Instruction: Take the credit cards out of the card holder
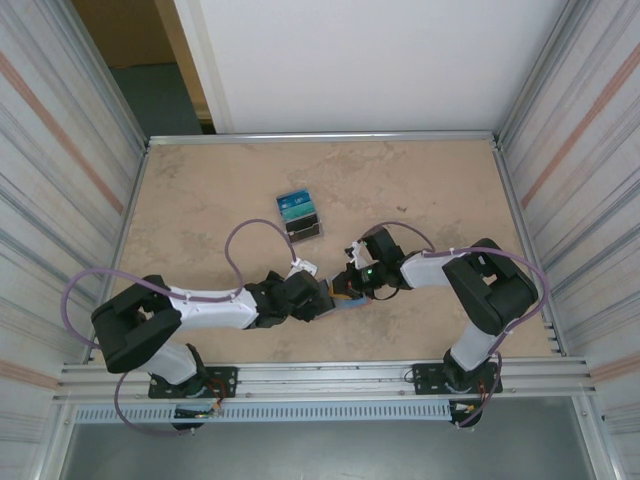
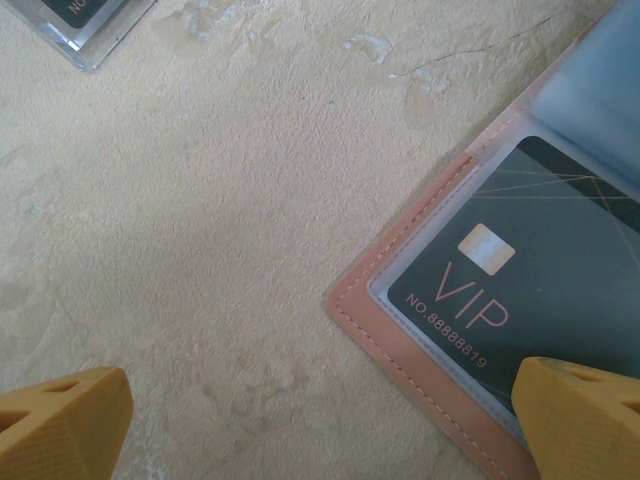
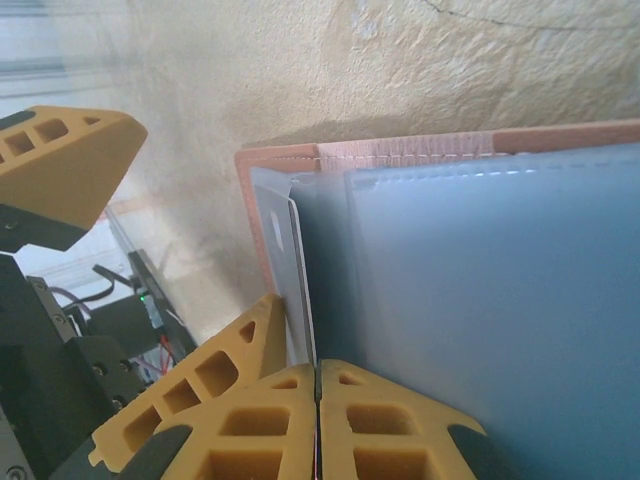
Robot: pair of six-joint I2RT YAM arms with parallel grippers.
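Note:
The salmon-pink card holder [image 1: 347, 304] lies open on the table between my two grippers. In the left wrist view a dark credit card [image 2: 530, 270] marked VIP sits in a clear sleeve of the card holder [image 2: 400, 335]. My left gripper [image 2: 320, 405] is open, its right finger [image 2: 580, 415] over the holder's corner. My right gripper [image 3: 318, 375] is shut on the thin edge of a pale credit card [image 3: 290, 265], which stands up beside the light blue pages of the card holder [image 3: 400, 152]. From above, the left gripper [image 1: 322, 297] and right gripper [image 1: 345, 284] nearly meet.
A clear plastic stand [image 1: 298, 215] with dark and blue-teal cards sits behind the grippers, mid-table; its corner [image 2: 85, 25] shows at the left wrist view's top left. Pale striped curtains fence the table's sides. The left gripper's yellow fingers [image 3: 60, 160] hang close to the right gripper.

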